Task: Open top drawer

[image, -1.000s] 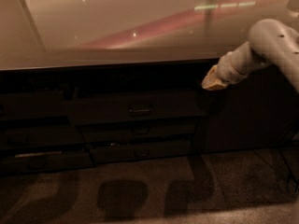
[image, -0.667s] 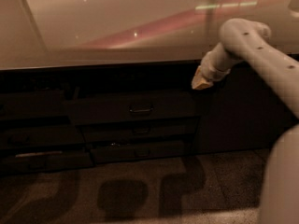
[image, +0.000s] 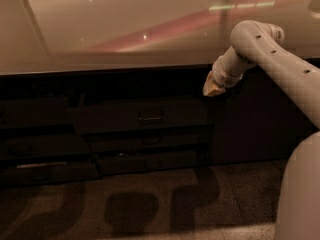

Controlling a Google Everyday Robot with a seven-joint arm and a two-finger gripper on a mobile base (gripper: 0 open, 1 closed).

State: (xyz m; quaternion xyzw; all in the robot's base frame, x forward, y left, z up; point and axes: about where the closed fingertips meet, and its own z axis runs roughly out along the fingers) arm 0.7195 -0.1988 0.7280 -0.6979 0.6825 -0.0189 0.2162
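Note:
The top drawer [image: 115,115] is a wide dark flat front under the counter, shut, with a small dark handle [image: 151,117] at its centre. Two slimmer dark drawer fronts [image: 150,140] sit below it. My gripper [image: 212,88] is at the end of the pale arm that comes in from the right. It hovers just under the counter edge, above and to the right of the top drawer's handle, a good hand's width away. It touches nothing that I can see.
A pale glossy countertop [image: 125,29] overhangs the drawers. Shorter dark fronts stand at the left, one with a pale strip [image: 42,164]. A dark cabinet panel [image: 260,119] is behind the arm. Speckled floor [image: 150,204] lies in front, with shadows on it.
The arm has swung left and bent in closer to the camera; the gripper has moved left along the counter edge toward the top drawer.

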